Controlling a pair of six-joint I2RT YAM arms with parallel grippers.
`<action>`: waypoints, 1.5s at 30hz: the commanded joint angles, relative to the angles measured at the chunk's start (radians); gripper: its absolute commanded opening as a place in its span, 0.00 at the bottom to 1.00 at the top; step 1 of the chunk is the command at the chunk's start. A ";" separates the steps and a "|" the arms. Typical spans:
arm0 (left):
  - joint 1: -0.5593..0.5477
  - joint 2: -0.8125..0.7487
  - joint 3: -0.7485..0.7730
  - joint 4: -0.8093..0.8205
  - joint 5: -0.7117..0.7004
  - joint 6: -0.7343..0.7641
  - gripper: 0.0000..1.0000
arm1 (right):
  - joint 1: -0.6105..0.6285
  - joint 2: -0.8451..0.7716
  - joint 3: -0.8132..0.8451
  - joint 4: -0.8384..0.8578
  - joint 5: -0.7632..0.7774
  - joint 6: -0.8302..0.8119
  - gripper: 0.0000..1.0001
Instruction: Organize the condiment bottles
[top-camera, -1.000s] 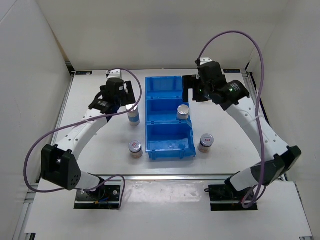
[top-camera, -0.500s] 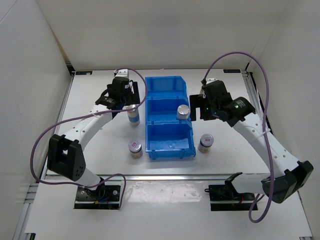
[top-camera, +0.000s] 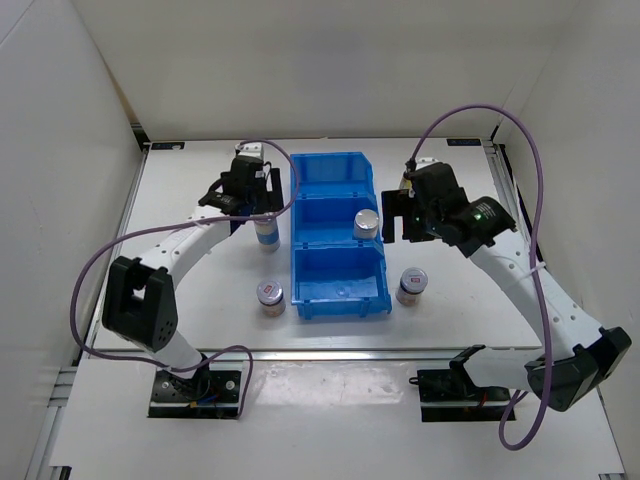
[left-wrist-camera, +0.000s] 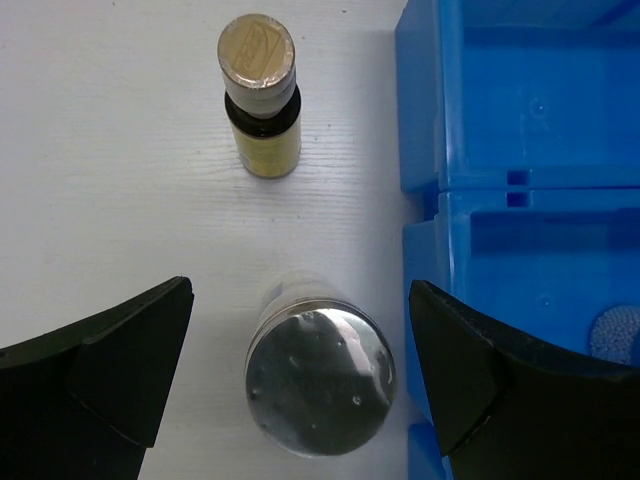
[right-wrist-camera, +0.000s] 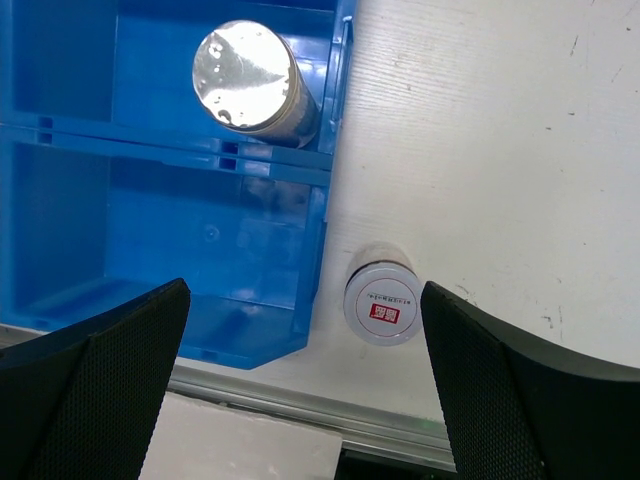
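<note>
My left gripper (top-camera: 252, 197) (left-wrist-camera: 300, 292) is open and hangs over a white cylinder with a silver cap (top-camera: 267, 233) (left-wrist-camera: 320, 380), which stands between its fingers just left of the blue bin (top-camera: 335, 290). A slim amber bottle (left-wrist-camera: 262, 100) stands beyond it, hidden in the top view. My right gripper (top-camera: 400, 215) (right-wrist-camera: 305, 292) is open and empty above the bin's right wall. A second white cylinder (top-camera: 367, 223) (right-wrist-camera: 250, 80) stands in the middle compartment. One short red-marked jar (top-camera: 411, 284) (right-wrist-camera: 381, 306) stands right of the bin, another (top-camera: 270, 295) left of it. The other amber bottle shows partly behind my right gripper.
The bin's near compartment (right-wrist-camera: 200, 250) and far compartment (top-camera: 330, 172) hold nothing I can see. The table's metal front rail (right-wrist-camera: 300, 405) runs close below the right jar. White walls close in the table on three sides.
My left gripper has moved right, toward the bin, over the white cylinder. My right gripper has come forward from the back to beside the bin's middle compartment. No bottle has moved.
</note>
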 joint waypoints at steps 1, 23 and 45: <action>-0.005 0.012 0.039 0.016 0.026 -0.012 1.00 | 0.006 -0.012 -0.014 -0.011 0.016 0.013 0.99; -0.005 0.001 0.022 -0.038 0.017 -0.083 0.68 | 0.006 -0.012 -0.042 -0.022 0.025 0.022 0.99; -0.195 -0.036 0.444 -0.119 -0.119 0.008 0.20 | 0.006 -0.012 -0.060 -0.031 0.016 0.022 0.99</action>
